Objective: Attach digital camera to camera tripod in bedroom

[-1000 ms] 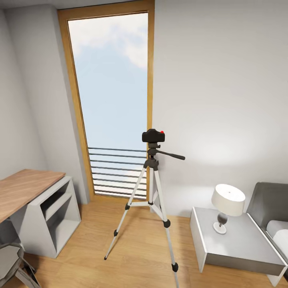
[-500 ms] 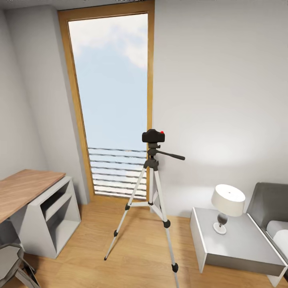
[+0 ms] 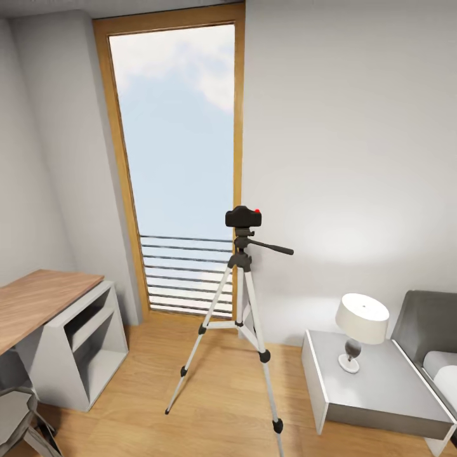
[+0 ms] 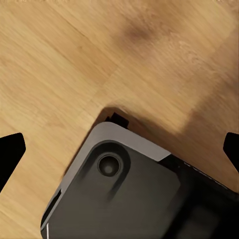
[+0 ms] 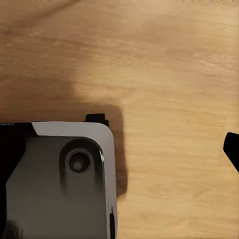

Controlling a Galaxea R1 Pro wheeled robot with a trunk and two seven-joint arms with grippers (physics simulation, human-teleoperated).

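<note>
The digital camera (image 3: 244, 217) is seen seated on the head of the camera tripod (image 3: 240, 315), which stands before the tall window (image 3: 178, 165) in the bedroom. Against the earlier head views, nothing is found displaced; only a slight shift of the picture is noted. The attachment is therefore judged complete. Both grippers are pointed at the wood floor (image 4: 59, 59), fingertips spread wide, with nothing held.
</note>
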